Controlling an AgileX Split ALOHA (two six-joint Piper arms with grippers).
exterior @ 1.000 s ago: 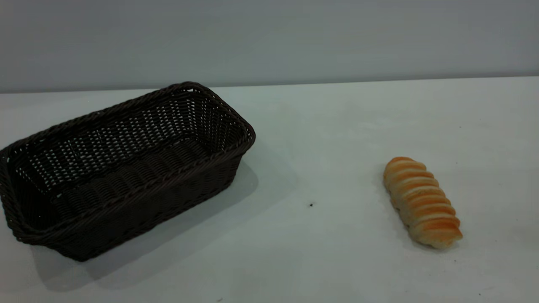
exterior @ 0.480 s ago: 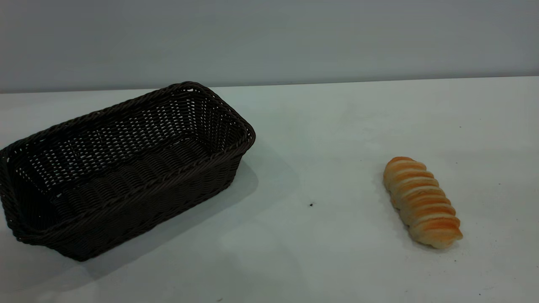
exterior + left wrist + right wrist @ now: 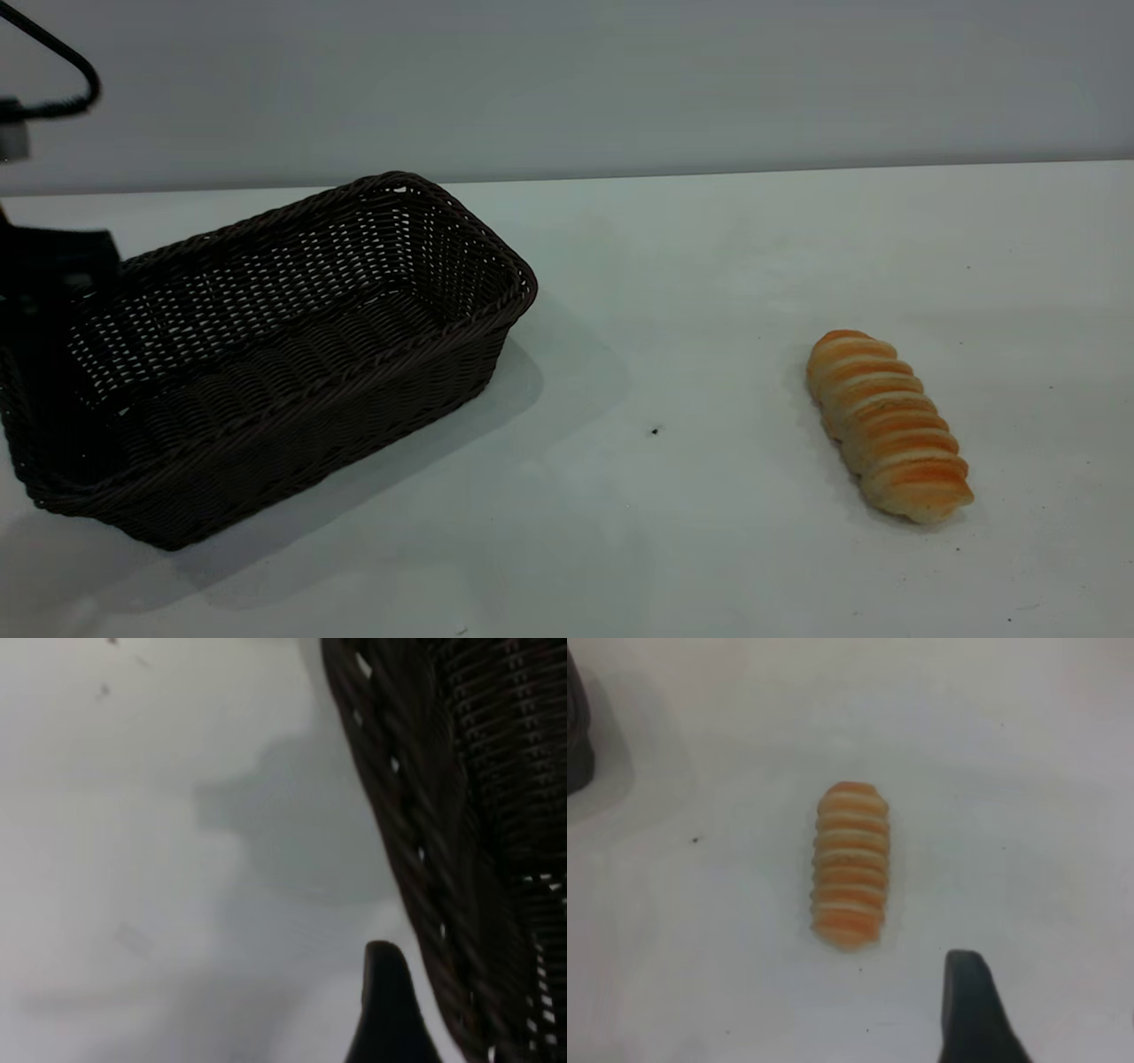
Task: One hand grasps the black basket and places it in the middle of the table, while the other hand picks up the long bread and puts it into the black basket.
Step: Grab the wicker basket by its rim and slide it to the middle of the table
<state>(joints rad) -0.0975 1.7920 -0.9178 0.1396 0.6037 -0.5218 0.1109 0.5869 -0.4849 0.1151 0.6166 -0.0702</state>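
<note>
The left gripper (image 3: 40,292) is approaching the basket (image 3: 292,354), one finger (image 3: 390,1010) outside its rim, fingers spread wide; rim grasp appears next, the bread (image 3: 886,424) lying untouched.

Wall: plain grey-blue wall (image 3: 620,80), no marks, fills the upper part of the exterior view.
Wall/table line: straight seam running nearly level across the exterior view, slightly higher at the right.
Surface: white table (image 3: 709,266), flat, matte; it also fills both wrist views (image 3: 1028,771).
Marks: one small dark speck (image 3: 655,431) near the middle of the tabletop; a few finer specks scattered toward the right side and near edge.
Light: soft, from above; broad grey shadows (image 3: 549,381) lie on the tabletop, edges diffuse. A blurred shadow patch (image 3: 301,824) shows in the left wrist view.
Floor, windows, other furniture: not in view.
</note>
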